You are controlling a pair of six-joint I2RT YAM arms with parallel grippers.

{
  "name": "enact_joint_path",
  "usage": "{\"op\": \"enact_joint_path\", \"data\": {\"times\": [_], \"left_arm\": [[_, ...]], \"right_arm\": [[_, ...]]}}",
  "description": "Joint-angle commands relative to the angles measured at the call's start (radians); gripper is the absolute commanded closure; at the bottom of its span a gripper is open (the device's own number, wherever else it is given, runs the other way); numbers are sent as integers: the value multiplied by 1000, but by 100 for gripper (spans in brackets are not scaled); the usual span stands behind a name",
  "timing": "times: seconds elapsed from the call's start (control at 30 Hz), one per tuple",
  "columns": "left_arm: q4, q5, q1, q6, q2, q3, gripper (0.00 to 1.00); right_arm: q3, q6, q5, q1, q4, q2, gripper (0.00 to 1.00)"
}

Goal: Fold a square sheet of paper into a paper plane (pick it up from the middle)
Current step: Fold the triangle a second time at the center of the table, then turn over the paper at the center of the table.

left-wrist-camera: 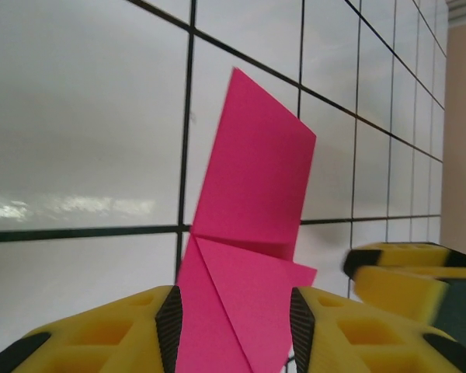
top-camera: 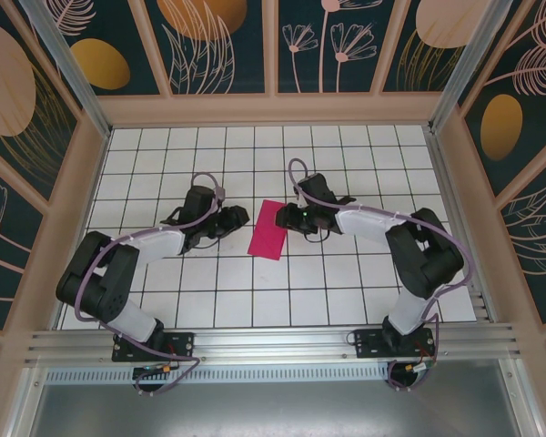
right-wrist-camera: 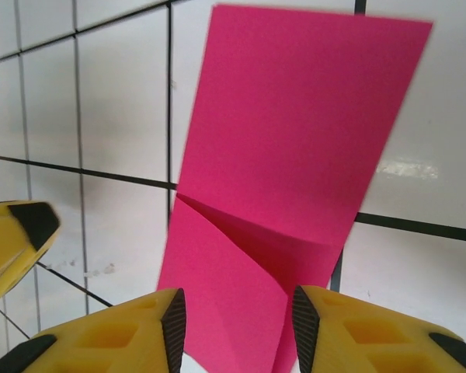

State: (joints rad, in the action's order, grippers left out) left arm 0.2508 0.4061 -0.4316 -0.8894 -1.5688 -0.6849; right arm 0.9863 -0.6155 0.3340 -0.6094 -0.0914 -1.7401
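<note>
Folded magenta-pink paper sheet [top-camera: 267, 228] flat between left gripper [top-camera: 240, 218] and right gripper [top-camera: 283, 217], long axis near-to-far; the right one nearer its far half, jaws half-parted, empty.

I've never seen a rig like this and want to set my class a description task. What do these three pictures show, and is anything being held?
These are two black robot arms bolted at the near edge of a white tiled table. The wide picture looks down from above and behind them. The other two come from a camera on each wrist, so the yellow fingers at the bottom belong to that arm. Between the arms lies one magenta-pink sheet of paper, folded into a narrow strip with slanted creases at one end. The left gripper and the right gripper face it from either side. In both wrist pictures the jaws stand apart with the paper lying on the tiles between them, so nothing is gripped.
</note>
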Motion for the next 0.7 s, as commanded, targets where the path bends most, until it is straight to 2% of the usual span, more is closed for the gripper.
{"op": "enact_joint_path", "data": {"times": [0.0,0.13,0.3,0.4,0.53,0.67], "left_arm": [[97,58,-22,-52,-12,16,55],[112,69,-37,-66,-41,8,54],[142,97,-48,-91,-70,7,50],[156,122,-55,-99,-95,1,49],[162,137,-61,-97,-121,-9,49],[157,148,-71,-88,-138,-24,49]], "right_arm": [[5,12,35,3,26,-47,58],[4,16,48,12,43,-77,62],[-16,4,78,22,84,-89,86],[-29,-1,78,32,90,-85,93],[-45,-7,72,41,96,-80,98],[-62,-16,72,47,107,-73,98]]}}
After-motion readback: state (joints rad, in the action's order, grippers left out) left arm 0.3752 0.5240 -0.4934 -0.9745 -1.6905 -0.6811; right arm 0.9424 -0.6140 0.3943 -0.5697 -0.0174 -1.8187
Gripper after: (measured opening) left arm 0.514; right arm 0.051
